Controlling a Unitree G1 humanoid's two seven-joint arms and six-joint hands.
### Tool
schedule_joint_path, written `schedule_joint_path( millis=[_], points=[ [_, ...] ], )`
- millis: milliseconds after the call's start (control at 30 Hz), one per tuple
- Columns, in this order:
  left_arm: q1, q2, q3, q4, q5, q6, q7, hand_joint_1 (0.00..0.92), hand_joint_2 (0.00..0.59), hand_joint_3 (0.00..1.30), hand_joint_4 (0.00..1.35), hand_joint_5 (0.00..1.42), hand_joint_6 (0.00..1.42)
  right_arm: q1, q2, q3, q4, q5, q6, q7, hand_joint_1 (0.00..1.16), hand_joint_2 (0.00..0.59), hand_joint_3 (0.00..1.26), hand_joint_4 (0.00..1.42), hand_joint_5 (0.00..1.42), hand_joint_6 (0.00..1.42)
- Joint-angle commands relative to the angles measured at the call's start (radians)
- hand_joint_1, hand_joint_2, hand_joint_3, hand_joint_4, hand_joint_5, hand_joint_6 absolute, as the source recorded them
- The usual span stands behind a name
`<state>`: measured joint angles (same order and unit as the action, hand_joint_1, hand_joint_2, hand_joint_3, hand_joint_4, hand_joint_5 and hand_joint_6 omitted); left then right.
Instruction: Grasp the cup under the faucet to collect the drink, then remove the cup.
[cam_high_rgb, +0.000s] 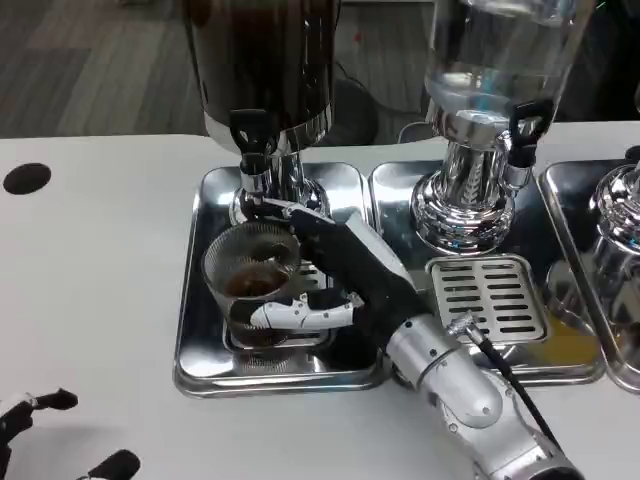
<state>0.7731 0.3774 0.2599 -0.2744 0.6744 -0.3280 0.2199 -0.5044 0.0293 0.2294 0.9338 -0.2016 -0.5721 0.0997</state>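
Note:
A clear ribbed cup (250, 278) stands on the left steel drip tray (205, 300), directly below the faucet (255, 150) of the dark drink dispenser (265, 60). Brown liquid lies in the cup's bottom. My right hand (335, 275) grips the cup from its right side, with white fingers (295, 315) wrapped across the front and others behind the rim. My left hand (40, 435) shows at the bottom left corner on the white table, holding nothing, its fingers apart.
A clear dispenser (490, 90) on a chrome base stands over a second tray with a slotted grate (487, 297). A third chrome dispenser (615, 200) sits at the right edge. A black hole (27, 178) marks the table at left.

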Motion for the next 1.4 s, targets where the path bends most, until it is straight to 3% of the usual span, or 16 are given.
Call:
schedule_joint_path(
  millis=[33, 467, 1000, 1400],
  points=[
    [0.007, 0.007, 0.011, -0.013, -0.009, 0.0, -0.013, 0.006, 0.081, 0.43, 0.32, 0.39, 0.17, -0.004, 0.001, -0.003, 0.007, -0.011, -0.019, -0.015, 0.93, 0.097, 0.3, 0.31, 0.39, 0.3],
    [0.023, 0.003, 0.031, -0.03, -0.027, -0.015, -0.012, 0.006, 0.082, 0.43, 0.33, 0.39, 0.19, 0.007, 0.005, -0.002, 0.01, -0.023, -0.021, -0.044, 0.93, 0.131, 0.47, 0.46, 0.53, 0.43],
    [0.008, 0.001, 0.013, -0.012, -0.023, -0.012, -0.017, 0.006, 0.082, 0.42, 0.33, 0.41, 0.19, 0.01, 0.0, -0.008, -0.002, -0.014, -0.025, -0.04, 0.93, 0.133, 0.49, 0.48, 0.55, 0.46],
    [-0.024, 0.007, -0.001, 0.011, -0.026, -0.005, -0.022, 0.006, 0.083, 0.41, 0.33, 0.41, 0.21, 0.035, -0.02, -0.027, -0.071, 0.002, -0.03, -0.02, 0.93, 0.133, 0.5, 0.49, 0.55, 0.47]
  ],
)
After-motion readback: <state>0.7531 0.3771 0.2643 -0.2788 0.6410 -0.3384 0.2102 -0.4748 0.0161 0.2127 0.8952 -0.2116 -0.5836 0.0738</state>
